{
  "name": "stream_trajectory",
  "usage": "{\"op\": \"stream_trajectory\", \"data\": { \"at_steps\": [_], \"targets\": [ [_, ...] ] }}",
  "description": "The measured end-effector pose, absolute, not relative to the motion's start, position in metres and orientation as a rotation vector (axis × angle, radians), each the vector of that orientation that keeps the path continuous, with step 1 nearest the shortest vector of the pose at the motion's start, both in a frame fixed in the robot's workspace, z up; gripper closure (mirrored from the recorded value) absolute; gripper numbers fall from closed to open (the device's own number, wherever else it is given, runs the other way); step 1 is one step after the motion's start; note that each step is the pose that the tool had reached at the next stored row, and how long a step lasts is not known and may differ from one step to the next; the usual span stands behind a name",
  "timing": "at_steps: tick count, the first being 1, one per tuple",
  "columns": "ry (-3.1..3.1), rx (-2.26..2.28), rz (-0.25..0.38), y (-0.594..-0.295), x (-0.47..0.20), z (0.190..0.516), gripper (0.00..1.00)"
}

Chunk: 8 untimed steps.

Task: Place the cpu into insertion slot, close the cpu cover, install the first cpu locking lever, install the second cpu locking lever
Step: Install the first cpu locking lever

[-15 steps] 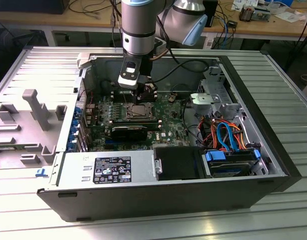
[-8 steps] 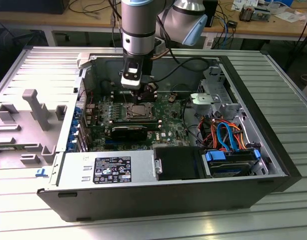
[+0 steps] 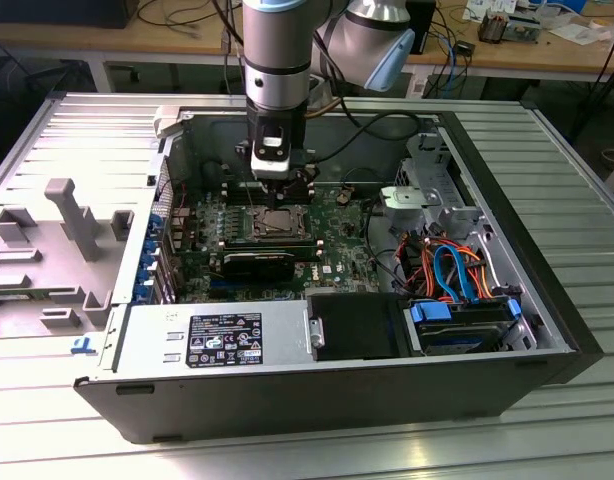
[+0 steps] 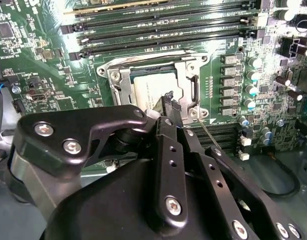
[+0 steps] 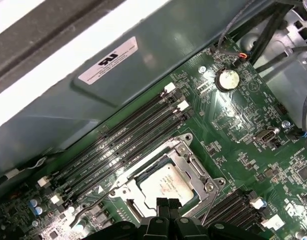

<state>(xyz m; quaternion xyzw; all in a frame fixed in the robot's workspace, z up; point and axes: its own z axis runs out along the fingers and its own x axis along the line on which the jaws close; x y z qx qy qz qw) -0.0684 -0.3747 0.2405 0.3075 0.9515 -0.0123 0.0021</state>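
Note:
The cpu lies flat in the insertion slot on the green motherboard, its silver-grey top showing through the window of the cpu cover. The cover frame lies down around the chip. My gripper hangs just above the near edge of the socket, its black fingertips pressed together with nothing between them. In the exterior view the gripper stands upright over the socket. One thin wire lever angles out beside the socket, and another curves off the opposite side.
Long black memory slots run beside the socket. The grey case wall rises close behind them. A black card sits in front of the socket, with the power supply, drive bays and coloured cables further along the case.

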Motion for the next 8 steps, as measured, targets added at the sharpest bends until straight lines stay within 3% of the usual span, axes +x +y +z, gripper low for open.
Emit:
{"op": "stream_trajectory", "data": {
  "at_steps": [8],
  "targets": [
    [3.012, 0.875, -0.038, -0.3747, -0.0684, 0.2405, 0.89]
  ]
}}
